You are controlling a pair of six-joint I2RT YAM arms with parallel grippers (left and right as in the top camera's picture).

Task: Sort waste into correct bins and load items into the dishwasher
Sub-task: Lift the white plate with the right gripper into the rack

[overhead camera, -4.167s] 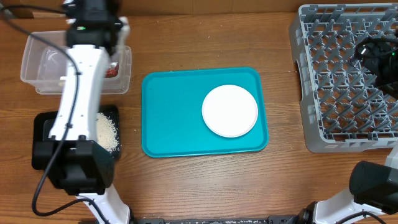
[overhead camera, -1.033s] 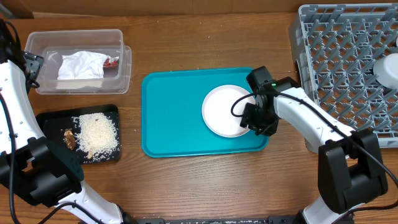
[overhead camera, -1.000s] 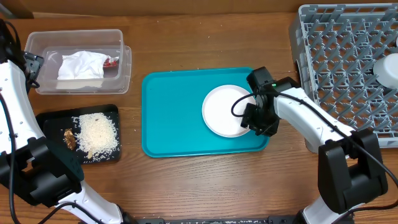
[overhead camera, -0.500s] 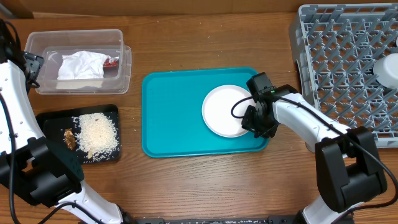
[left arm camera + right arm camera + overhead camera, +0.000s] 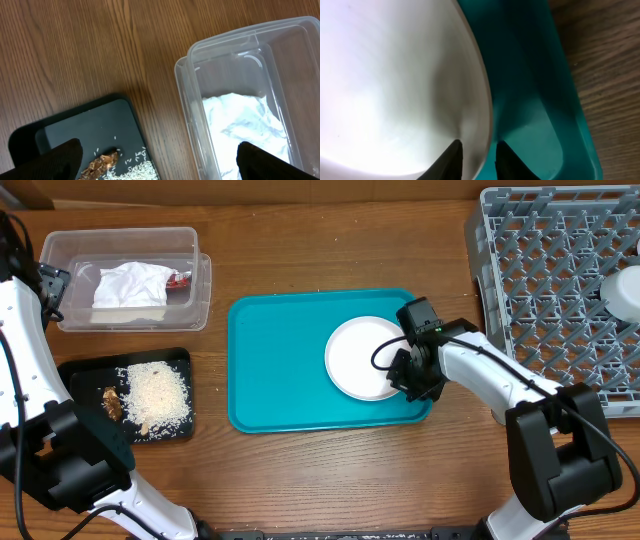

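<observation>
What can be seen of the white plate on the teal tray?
The white plate is round, smooth and glossy, perhaps ceramic, with a shallow raised rim and nothing on it. It lies flat in the right half of the teal tray, near the tray's right wall. The right gripper is at the plate's edge by that wall: in the wrist view the rim passes between the two fingers, one over the plate, one over the tray. Whether they pinch it cannot be told.
</observation>
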